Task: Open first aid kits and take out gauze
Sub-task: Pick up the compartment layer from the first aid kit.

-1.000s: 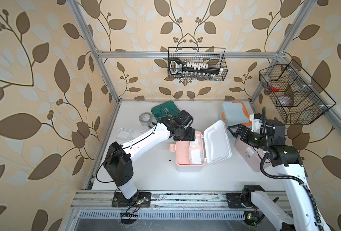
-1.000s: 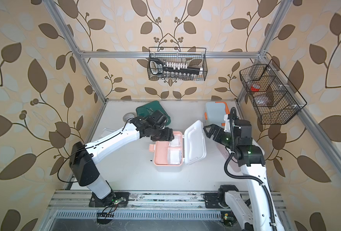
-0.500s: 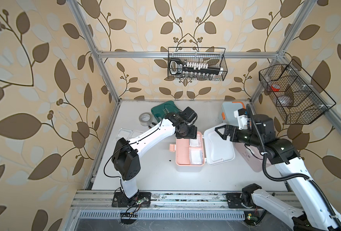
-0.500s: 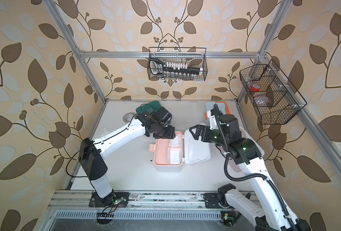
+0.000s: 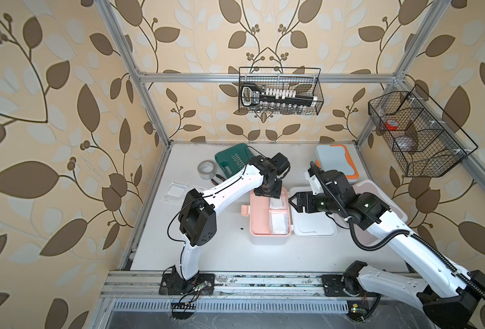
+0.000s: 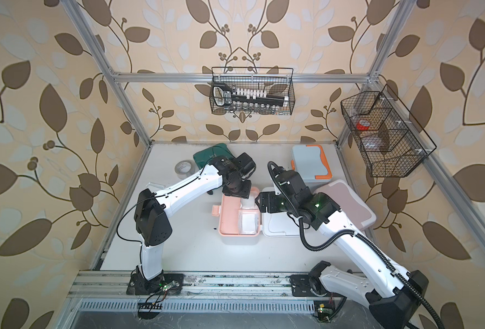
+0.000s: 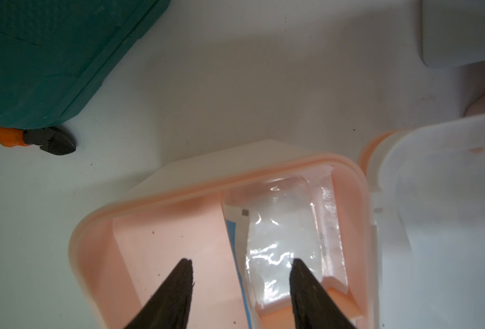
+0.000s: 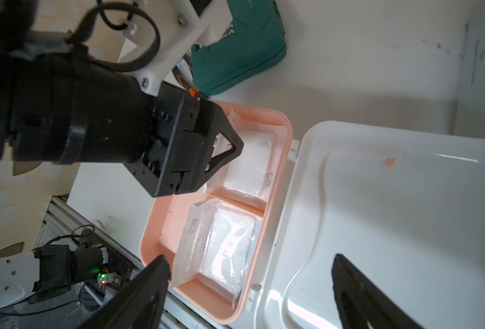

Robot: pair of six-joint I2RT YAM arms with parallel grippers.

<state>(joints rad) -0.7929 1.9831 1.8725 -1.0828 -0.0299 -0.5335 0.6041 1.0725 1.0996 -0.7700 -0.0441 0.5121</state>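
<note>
Left end effector (image 7: 241, 266): two matt black tapered fingers, jaws partly apart, holding nothing. It hangs over the far end of the open kit (image 5: 260, 219), one tip above the bare long compartment and the other above the far gauze (image 7: 281, 236).

Right end effector (image 8: 250, 260): the same black fingers, jaws wide, empty, well above the hinge side of the lid (image 5: 315, 228).

Open kit: rounded-corner box with a white shell. The smooth peach tray has one long and two square compartments, and a peach latch tab opposite the hinge. The lid is glossy white and shallow-dished, lying flat on the worktop (image 5: 221, 250), inside up.

Gauze: crinkled clear packets, each with a white pad.
- The far gauze and the near gauze (image 8: 221, 242) each fill a square compartment.
- The loose gauze (image 5: 176, 190) lies flat on the worktop, well left of the kit.

Closed kits: the blue kit (image 5: 335, 161), orange-trimmed, sits at the back right. The pink kit (image 6: 355, 202) is just beside the lid, partly under the right arm.

Other: dark green case (image 5: 232, 159), hard plastic; grey tape roll (image 5: 206, 170); orange-and-black cutters (image 7: 27, 138) touching the case.

Change: a second ago the lid stood tilted up on its hinge and the right end effector was back near the pink kit. Half a second ago the lid was lower. Now it lies flat, with the right end effector reaching inward over it. The left end effector has stayed at the tray's far end.
</note>
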